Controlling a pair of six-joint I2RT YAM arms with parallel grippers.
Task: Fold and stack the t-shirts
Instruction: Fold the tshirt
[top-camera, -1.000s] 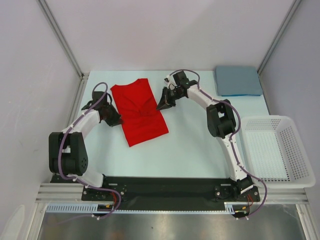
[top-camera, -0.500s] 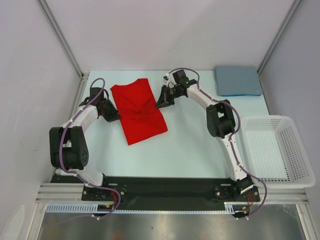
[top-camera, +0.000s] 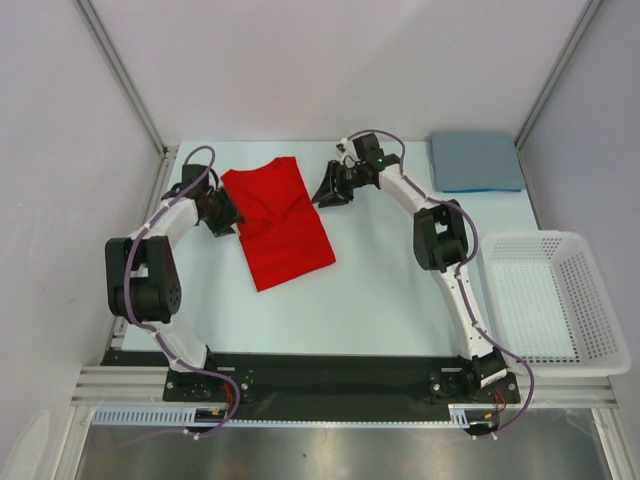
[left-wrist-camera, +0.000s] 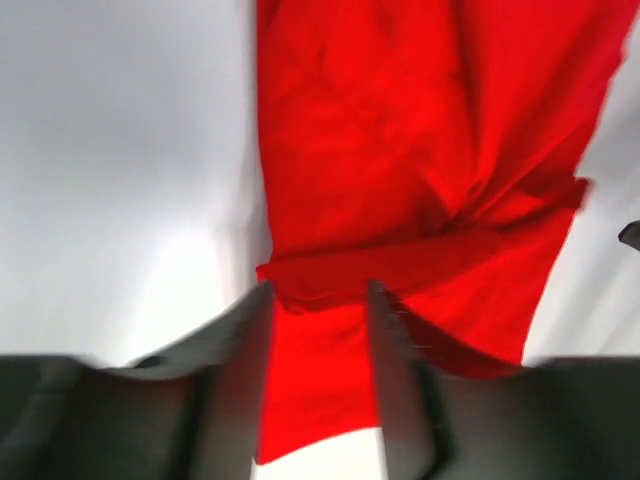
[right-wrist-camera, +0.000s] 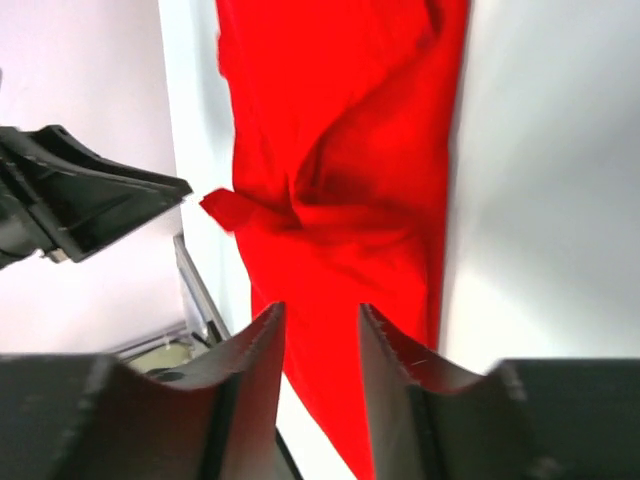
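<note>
Top external: red t-shirt (top-camera: 285, 225), long axis far-left to near-right; left tool (top-camera: 234, 218) and right tool (top-camera: 319, 199) spread.

No writing, label, brand, number or sign could be read in any of the views. The red t-shirt (top-camera: 285, 230) was seen as plain cloth in all three views. No print was made out on the folded blue t-shirt (top-camera: 476, 162), and no marking was made out on the white basket (top-camera: 530, 237).
</note>
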